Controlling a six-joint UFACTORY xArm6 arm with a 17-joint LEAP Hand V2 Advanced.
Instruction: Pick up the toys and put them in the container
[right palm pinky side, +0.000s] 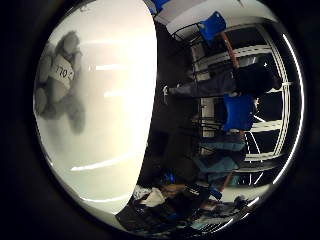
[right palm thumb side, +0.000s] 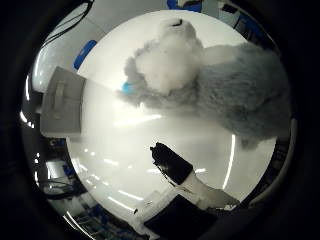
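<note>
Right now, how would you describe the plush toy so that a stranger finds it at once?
Look at the white table. On it lies the plush toy, close to the palm, grey and furry with a white muzzle. The grey container near the table edge is hard and boxy, not furry.

glossy white table (right palm thumb side: 150, 150) reflecting ceiling lights, 2 blue chairs (right palm pinky side: 212, 26) beyond the table's edge, dark windows with white frames (right palm pinky side: 270, 125) behind them, cluttered items on the floor (right palm pinky side: 170, 200)

Palm views, plush toy (right palm thumb side: 235, 95) close, shared white table (right palm pinky side: 115, 125)
</note>
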